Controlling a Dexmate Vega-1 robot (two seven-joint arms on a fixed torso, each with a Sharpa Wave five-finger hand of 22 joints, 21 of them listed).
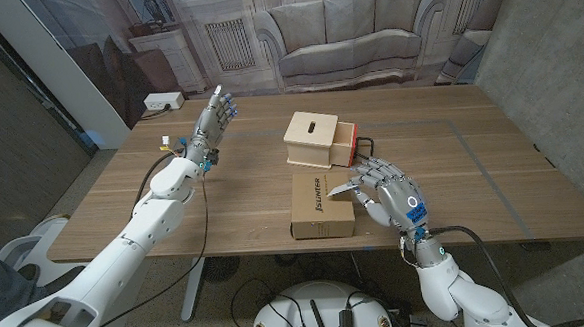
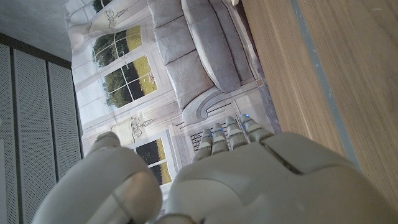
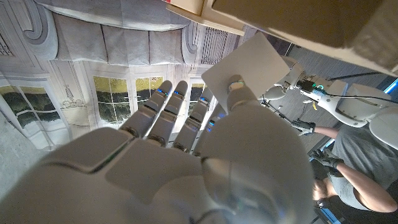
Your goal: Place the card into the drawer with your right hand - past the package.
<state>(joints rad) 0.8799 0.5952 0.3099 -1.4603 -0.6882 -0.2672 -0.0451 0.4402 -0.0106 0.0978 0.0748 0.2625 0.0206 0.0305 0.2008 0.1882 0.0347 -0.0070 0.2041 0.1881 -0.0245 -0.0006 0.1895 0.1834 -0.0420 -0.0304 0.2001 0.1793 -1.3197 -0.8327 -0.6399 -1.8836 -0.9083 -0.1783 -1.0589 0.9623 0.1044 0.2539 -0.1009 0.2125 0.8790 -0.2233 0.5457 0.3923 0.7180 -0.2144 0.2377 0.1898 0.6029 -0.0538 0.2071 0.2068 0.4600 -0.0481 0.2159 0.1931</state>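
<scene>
A small wooden box stands mid-table, its drawer pulled out toward the right and showing a red front. A brown cardboard package lies just in front of the box. My right hand hovers at the package's right edge and pinches a white card between thumb and fingers. The card points left over the package top. The right wrist view shows the card under my thumb, with the package above it. My left hand is raised over the table's left part, fingers apart, holding nothing.
A backdrop printed with a sofa hangs behind the table's far edge. A white power strip lies on the table at the back left. A person's arm and gloved hand show in the right wrist view.
</scene>
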